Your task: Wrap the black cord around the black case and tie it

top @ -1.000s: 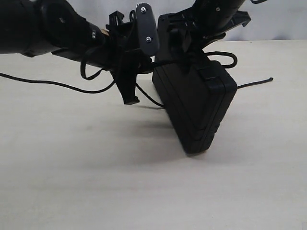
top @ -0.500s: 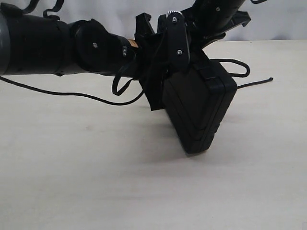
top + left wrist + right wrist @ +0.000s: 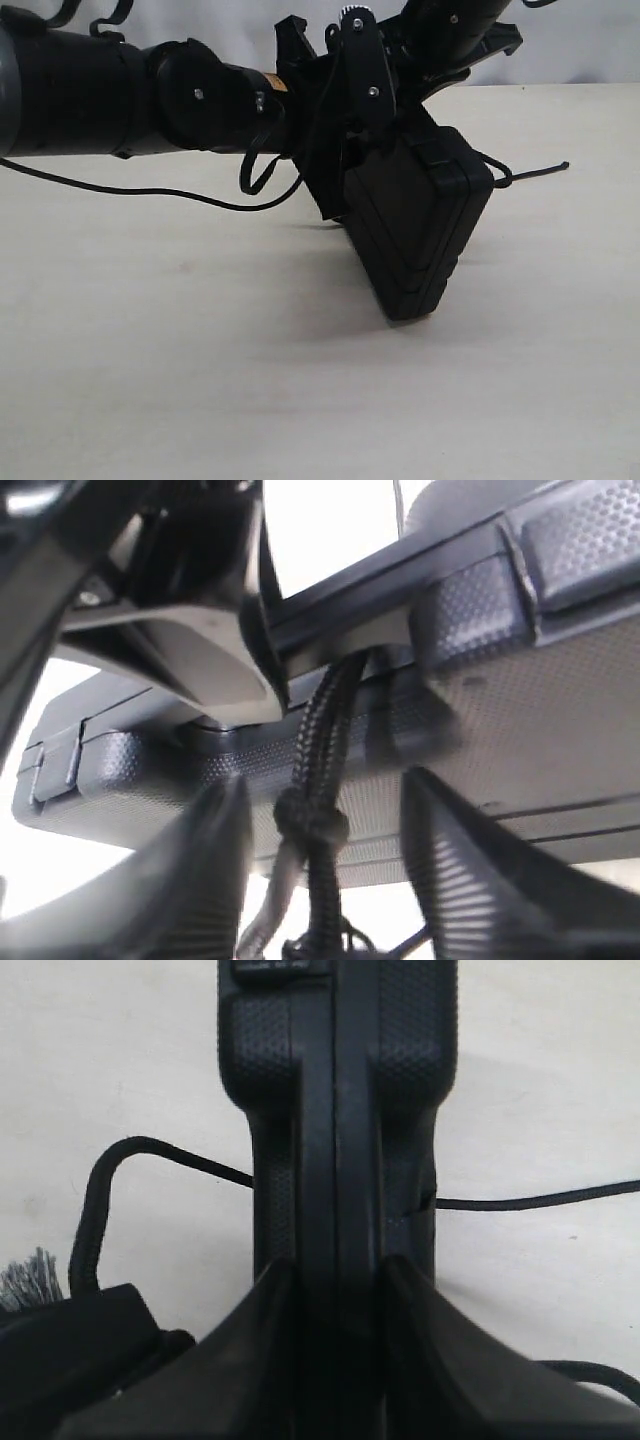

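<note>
Case point(image 3: 415, 225): rigid, textured plastic, likely light; tilted over counter point(image 3: 200, 380), clamped edge-on in right gripper point(image 3: 335, 1268). Cord point(image 3: 318, 770): limp, braided, knotted against case. Left gripper point(image 3: 320, 783) released, straddling knot. Best hold probably cord beside knot.

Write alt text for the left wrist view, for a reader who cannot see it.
A knotted black cord runs across the textured edge of the black case. It passes between the open fingers of the left gripper, which stand clear of it on either side. The case fills most of the picture, close up and slightly blurred.
</note>
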Controlling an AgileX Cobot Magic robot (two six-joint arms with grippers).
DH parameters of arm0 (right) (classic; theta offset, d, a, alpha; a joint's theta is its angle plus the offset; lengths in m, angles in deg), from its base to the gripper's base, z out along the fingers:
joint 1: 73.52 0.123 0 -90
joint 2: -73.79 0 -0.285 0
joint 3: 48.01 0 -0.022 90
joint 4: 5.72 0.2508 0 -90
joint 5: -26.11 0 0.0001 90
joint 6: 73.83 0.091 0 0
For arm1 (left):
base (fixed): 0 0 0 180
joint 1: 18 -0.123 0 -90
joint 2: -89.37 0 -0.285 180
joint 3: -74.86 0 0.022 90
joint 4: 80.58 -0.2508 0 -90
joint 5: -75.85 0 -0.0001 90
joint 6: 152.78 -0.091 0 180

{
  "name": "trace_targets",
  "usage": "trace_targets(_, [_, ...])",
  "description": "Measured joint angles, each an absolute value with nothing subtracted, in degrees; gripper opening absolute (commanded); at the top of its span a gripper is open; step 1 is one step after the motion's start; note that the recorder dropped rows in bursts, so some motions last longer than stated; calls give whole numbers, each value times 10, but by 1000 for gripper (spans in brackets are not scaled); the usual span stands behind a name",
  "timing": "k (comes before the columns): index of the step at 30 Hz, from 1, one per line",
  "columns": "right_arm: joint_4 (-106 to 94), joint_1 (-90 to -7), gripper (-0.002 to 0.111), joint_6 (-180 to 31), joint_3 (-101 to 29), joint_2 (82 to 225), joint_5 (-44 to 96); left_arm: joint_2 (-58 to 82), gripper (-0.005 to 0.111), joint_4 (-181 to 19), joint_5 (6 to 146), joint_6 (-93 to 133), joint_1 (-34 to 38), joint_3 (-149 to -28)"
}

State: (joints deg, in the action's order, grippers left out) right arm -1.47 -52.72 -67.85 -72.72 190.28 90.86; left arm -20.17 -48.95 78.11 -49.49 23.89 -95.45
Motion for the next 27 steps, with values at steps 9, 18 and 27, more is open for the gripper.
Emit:
trace_targets(9, [-15,-527,4,-679,-727,1903,909,-185,50,-556,827,-495,235,-954])
trace_targets(18, [-15,-527,4,-679,-727,1903,909,-185,22,-560,861,-495,206,-954])
trace_targets(27, [-15,-527,4,-679,-727,1903,909,-185,0,-548,839,-495,207,-954])
